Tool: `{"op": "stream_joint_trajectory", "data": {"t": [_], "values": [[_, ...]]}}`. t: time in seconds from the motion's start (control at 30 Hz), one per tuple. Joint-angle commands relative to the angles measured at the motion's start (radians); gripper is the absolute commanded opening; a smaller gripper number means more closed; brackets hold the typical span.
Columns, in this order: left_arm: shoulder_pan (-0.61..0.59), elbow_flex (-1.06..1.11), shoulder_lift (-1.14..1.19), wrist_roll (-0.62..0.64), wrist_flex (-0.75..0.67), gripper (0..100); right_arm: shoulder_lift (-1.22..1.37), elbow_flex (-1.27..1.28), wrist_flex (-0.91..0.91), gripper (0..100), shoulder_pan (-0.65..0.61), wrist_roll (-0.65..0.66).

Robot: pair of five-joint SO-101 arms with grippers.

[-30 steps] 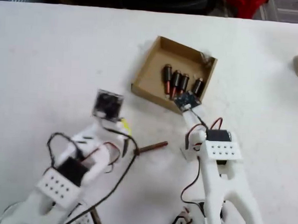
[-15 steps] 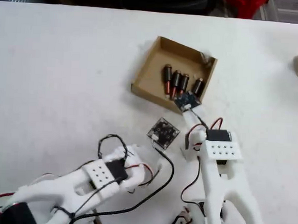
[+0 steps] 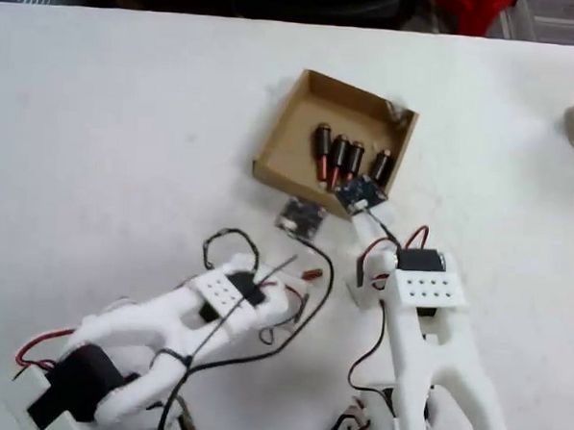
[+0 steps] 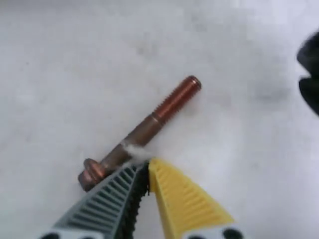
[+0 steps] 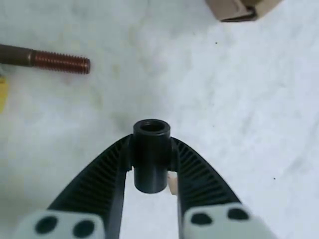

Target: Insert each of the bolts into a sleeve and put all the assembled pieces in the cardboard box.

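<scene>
Now, we note the copper-coloured threaded metal bolt (image 4: 142, 134) lying flat on the white table (image 4: 60, 50), with no sleeve on it. The left pincer (image 4: 147, 164) has one ribbed grey finger and one yellow finger. It is clenched, with nothing between the fingers. Its tips sit just beside the bolt's smooth shank, nearer the flanged head than the thread. We cannot tell whether they touch the shank.

The right pincer (image 5: 151, 143) is grasping a short black cylindrical sleeve (image 5: 151, 159) by its sides, the open bore turned toward the wrist camera. In the right wrist view the bolt's threaded end lies on the table near the sleeve but apart from it.

In the high view, the brown square cardboard box (image 3: 278, 166) stands near the middle of the table. It holds four dark assembled pieces (image 3: 339, 155) laid side by side, with copper ends showing. The left arm (image 3: 166, 324) and the right arm (image 3: 422, 309) both lie on the near side of the box. One end of the bolt shows on the table between them, outside the box.
</scene>
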Motion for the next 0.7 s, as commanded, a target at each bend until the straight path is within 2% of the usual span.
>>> {"op": "stream_joint_trajectory", "data": {"t": [0.0,0.2,0.33,0.5,0.67], "values": [[-0.139,-0.077,0.021,0.044,0.005,2,-0.035,-0.005,-0.015,1.7,0.008,-0.008],[-0.302,-0.103,0.025,0.051,-0.117,2,-0.035,-0.003,-0.015,1.7,0.008,-0.008],[-0.352,-0.101,0.019,0.054,-0.203,2,-0.035,0.003,-0.015,1.7,0.008,-0.008],[-0.314,-0.104,0.005,0.137,-0.215,3,-0.035,0.005,-0.015,1.7,0.008,-0.003],[-0.219,-0.055,-0.107,0.18,-0.192,22,-0.035,0.005,-0.015,1.7,0.008,0.0]]}}
